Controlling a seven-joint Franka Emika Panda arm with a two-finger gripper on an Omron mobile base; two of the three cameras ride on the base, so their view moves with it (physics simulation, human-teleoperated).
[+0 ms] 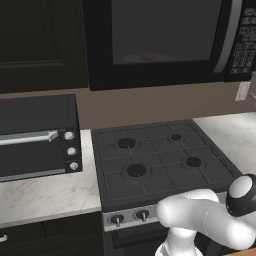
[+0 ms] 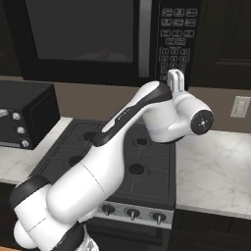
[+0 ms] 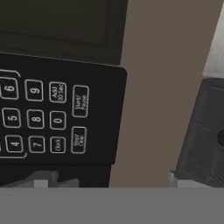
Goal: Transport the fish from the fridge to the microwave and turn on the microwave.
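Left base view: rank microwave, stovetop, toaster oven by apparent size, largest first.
1. microwave, cropped at the top
2. stovetop
3. toaster oven, cropped at the left

Microwave and stovetop look close; the cropping makes that order unsure.

open air between gripper (image 2: pixel 175 78) and microwave (image 2: pixel 98 39) keypad (image 3: pixel 48 118)

Tan wall (image 1: pixel 165 105) w/ dark cabinets (image 1: pixel 40 45), marble counter (image 1: pixel 45 192) (white-grey).

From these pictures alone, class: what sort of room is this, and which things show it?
A home kitchen, by the look of it: a gas stove set into a marble counter, a microwave mounted above it, and a toaster oven alongside.
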